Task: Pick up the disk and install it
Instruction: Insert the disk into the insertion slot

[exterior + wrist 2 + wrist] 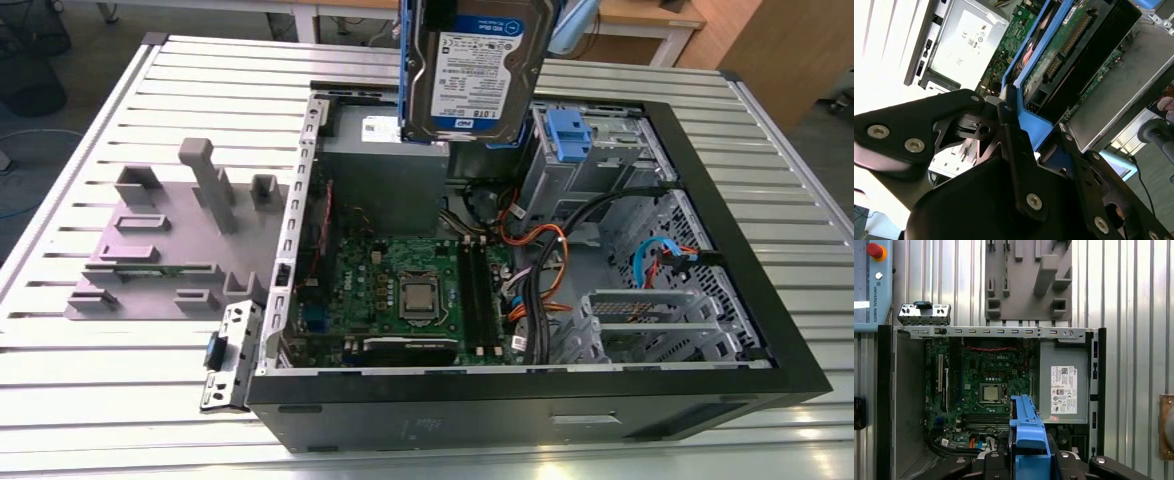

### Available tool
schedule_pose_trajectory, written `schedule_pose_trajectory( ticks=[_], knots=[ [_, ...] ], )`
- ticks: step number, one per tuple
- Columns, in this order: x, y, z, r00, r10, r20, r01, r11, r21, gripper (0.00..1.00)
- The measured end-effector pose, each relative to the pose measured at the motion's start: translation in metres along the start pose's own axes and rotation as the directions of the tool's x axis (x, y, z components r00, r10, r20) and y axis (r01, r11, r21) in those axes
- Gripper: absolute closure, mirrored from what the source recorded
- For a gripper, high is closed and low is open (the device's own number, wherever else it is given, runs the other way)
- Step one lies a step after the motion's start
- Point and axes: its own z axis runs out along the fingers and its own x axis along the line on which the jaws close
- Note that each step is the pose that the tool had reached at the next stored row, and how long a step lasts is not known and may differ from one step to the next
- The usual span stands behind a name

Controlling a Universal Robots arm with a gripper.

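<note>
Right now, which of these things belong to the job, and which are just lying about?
Part of the job: the disk, held in the air; the end effector, shut on its blue frame; the open computer case beneath.

Just lying about: the grey plastic rack on the table; the metal bracket beside the case; the red button.

The disk point(474, 70) ran off the exterior view's top edge and covered part of the power-supply box point(387, 165) behind it. In the first wrist view it stood edge-on, label hidden. In the second wrist view the gripper point(1036, 127), itself cut by the picture's edge, covered the disk's near end
</note>
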Motion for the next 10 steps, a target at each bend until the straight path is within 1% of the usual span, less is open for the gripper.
schedule_pose_trajectory(
  ticks=[4,6,8,10],
  knots=[
    [0.0002,0.0000,0.0000,1.0000,0.000,0.0000,0.000,1.0000,0.0000,0.63],
    [0.0015,-0.0001,0.0001,1.0000,0.000,-0.0002,0.000,1.0000,-0.0001,0.63],
    [0.0049,-0.0001,0.0004,1.0000,0.000,0.0000,0.000,1.0000,0.0000,0.63],
    [0.0105,-0.0001,0.0007,1.0000,0.000,-0.0002,0.000,1.0000,-0.0001,0.63]
  ],
)
